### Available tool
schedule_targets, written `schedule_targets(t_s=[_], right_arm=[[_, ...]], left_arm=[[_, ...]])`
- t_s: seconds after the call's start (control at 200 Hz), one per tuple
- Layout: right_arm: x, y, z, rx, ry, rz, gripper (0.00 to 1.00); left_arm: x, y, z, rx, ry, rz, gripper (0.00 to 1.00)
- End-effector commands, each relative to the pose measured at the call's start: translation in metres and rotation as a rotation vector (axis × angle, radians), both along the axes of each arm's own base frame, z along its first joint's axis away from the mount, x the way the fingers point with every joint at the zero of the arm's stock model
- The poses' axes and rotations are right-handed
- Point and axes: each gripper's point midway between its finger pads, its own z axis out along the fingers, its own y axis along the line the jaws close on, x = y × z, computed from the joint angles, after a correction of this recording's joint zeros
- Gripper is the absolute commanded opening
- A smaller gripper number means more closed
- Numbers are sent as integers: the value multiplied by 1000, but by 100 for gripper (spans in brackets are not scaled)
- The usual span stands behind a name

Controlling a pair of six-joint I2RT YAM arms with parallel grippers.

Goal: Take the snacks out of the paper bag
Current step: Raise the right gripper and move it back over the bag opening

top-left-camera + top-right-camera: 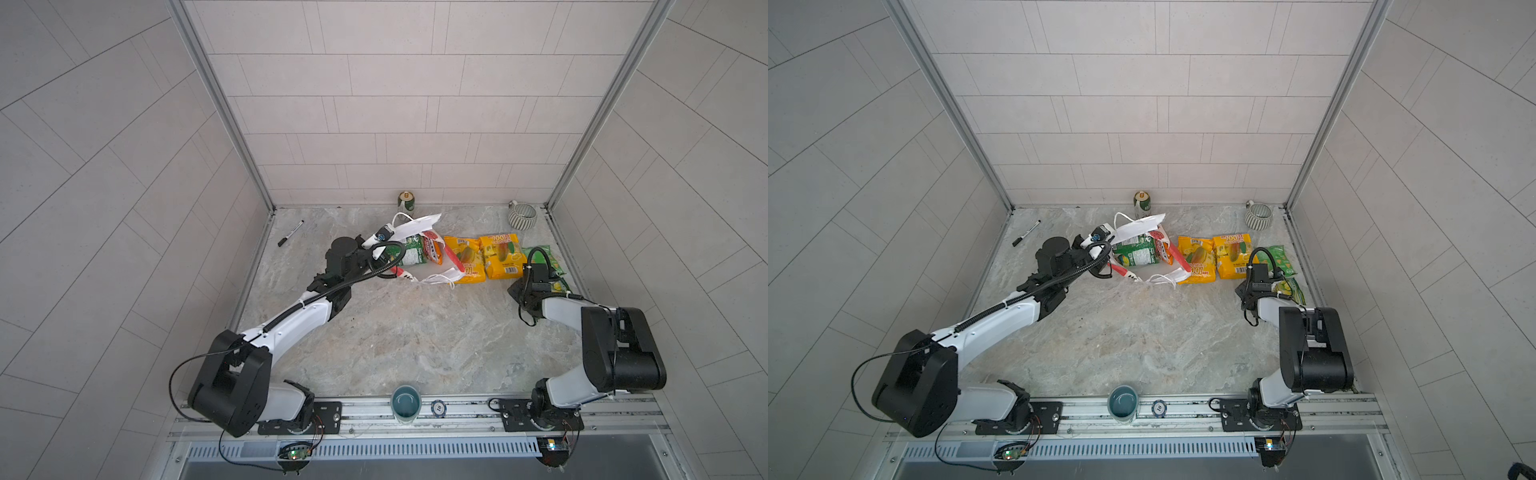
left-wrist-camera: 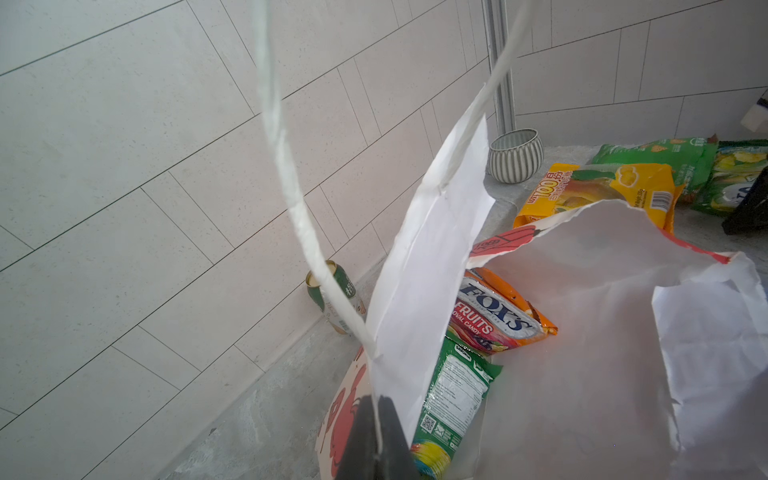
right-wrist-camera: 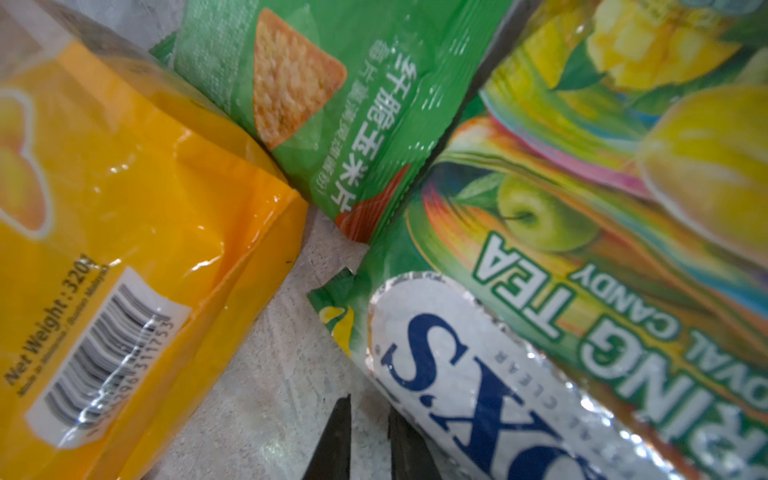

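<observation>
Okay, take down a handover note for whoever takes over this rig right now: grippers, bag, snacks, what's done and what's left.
Left gripper: shut on the paper bag, pinching its raised wall and holding it open.
Right gripper: open and empty, low beside the yellow-green packet.
Done: four snacks are out on the table right of the bag. They are the two yellow-orange packets, the green chip packet and the yellow-green one.
Left: the green packet and the red-orange packet lie inside the bag.
</observation>
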Motion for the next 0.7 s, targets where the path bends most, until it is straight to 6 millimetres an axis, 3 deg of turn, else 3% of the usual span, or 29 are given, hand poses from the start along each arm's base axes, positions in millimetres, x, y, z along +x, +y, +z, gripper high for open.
schedule_targets(t_s=[0.0,0.09,0.235,0.345,0.435,0.545,0.696], right_arm=[[-2,-4,23,-13,-33,-19,20],[-4,0,46,-19,-80,17,20],[8,14,127,-23,-298,115,21],[15,55,196,-55,-518,346,20],[12,104,232,-145,-595,555,18],[10,169,249,-234,-613,826,12],[13,233,237,-252,-581,1053,4]], left_arm=[[3,6,-9,13,20,22,0],[2,5,-6,9,17,15,0],[-4,1,1,-4,18,-18,0],[-9,-4,6,-5,26,-53,0],[-11,-7,5,-1,38,-74,0],[-15,-13,3,7,51,-117,0],[-20,-21,3,2,59,-171,0]])
